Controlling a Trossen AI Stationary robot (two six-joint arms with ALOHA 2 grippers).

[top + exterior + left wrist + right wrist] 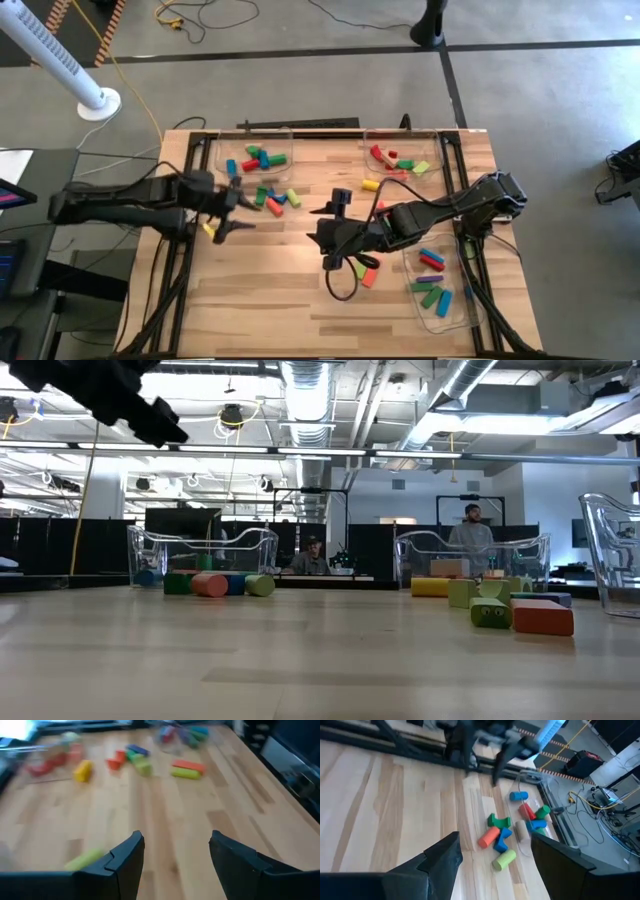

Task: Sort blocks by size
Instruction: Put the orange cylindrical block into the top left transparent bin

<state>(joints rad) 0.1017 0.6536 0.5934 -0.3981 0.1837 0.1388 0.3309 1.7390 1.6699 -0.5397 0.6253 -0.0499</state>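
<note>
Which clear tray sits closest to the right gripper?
The tray at the table's right edge, holding the longest blocks; the right gripper is beside it, the other two lie along the far edge.

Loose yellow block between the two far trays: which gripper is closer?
Right. The right gripper, fingers open, sits just toward the near edge from the yellow block. The left gripper, also open, is across the table beyond the central block cluster.
</note>
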